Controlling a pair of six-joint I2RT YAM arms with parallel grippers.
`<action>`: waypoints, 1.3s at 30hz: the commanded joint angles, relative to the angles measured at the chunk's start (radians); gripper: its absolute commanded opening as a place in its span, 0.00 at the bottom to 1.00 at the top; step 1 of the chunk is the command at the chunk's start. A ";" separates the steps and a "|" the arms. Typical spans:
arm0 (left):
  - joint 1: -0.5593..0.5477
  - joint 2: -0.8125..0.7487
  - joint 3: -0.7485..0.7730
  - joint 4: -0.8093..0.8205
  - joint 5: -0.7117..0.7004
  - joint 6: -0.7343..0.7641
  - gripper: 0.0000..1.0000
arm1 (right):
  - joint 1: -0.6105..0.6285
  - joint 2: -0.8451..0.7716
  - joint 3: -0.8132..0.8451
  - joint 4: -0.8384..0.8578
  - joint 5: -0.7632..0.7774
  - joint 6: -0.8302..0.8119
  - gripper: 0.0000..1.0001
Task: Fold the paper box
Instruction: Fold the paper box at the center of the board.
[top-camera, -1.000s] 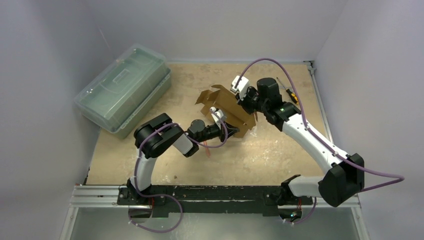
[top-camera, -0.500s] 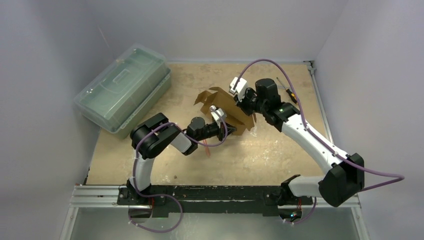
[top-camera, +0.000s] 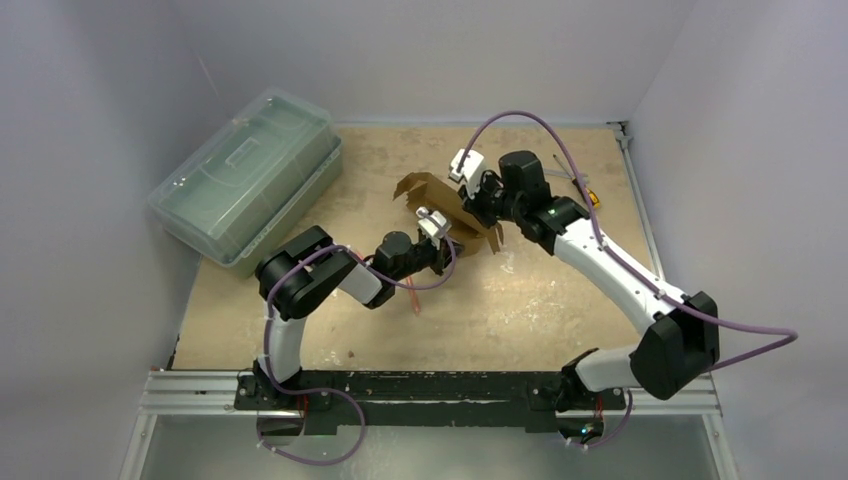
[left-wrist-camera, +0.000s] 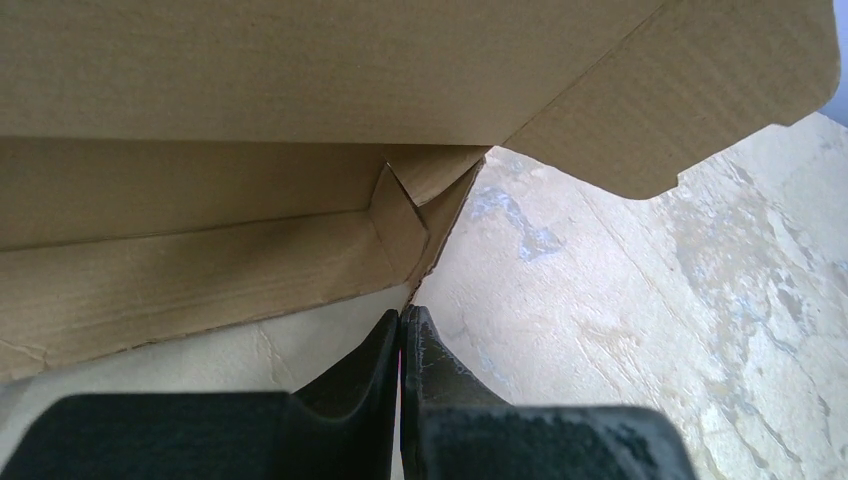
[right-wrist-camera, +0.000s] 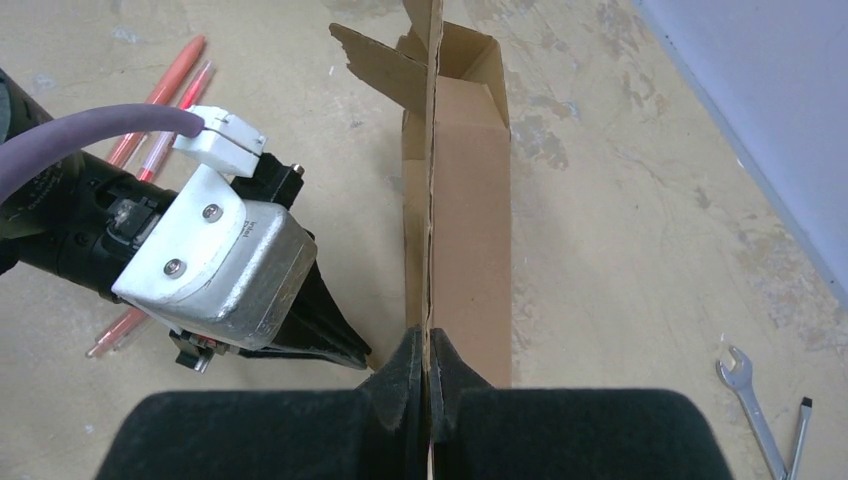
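paper box (top-camera: 418, 190): a half-formed brown carton on the table (top-camera: 560, 300), to the right of the green plastic case (top-camera: 245, 170) and well apart from it; its end flaps stand loose and unfolded.
long axis: in the right wrist view the carton runs straight away from the right fingers, with its open end farthest from them.
right gripper (right-wrist-camera: 428, 365): on the side of the box away from the case; its fingers pinch a thin upright cardboard panel, seen edge-on.
left gripper (left-wrist-camera: 402, 318): on the case side of the box; its fingers are pressed together and the tips pinch the lower corner of a side wall, where a small tab is creased. The cardboard edge runs in between them, so this looks like a hold, not just a brace.
nearer arm: both are at the box, and both have hold of it.
deciding relation: the pinched panel lies in line with the long axis, while the left tips meet the wall crosswise from the case side. The next fold probably needs the right arm to swing that panel over the body against the left hold.
risk: the thin panel could buckle, or the carton could skid away from the case.
clutter: red pens (right-wrist-camera: 160, 85) on the case side of the box; a wrench (right-wrist-camera: 745, 385) and a screwdriver (right-wrist-camera: 800, 430) on the side away from the case.
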 joint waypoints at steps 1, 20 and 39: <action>0.011 0.007 0.000 0.066 -0.085 0.004 0.00 | -0.001 0.012 0.058 -0.046 -0.011 0.030 0.00; 0.013 0.090 0.085 0.129 -0.188 0.063 0.00 | -0.001 0.197 0.236 -0.127 -0.047 0.097 0.00; 0.013 0.136 0.138 0.173 -0.327 -0.217 0.04 | -0.024 0.302 0.365 -0.211 -0.079 0.154 0.00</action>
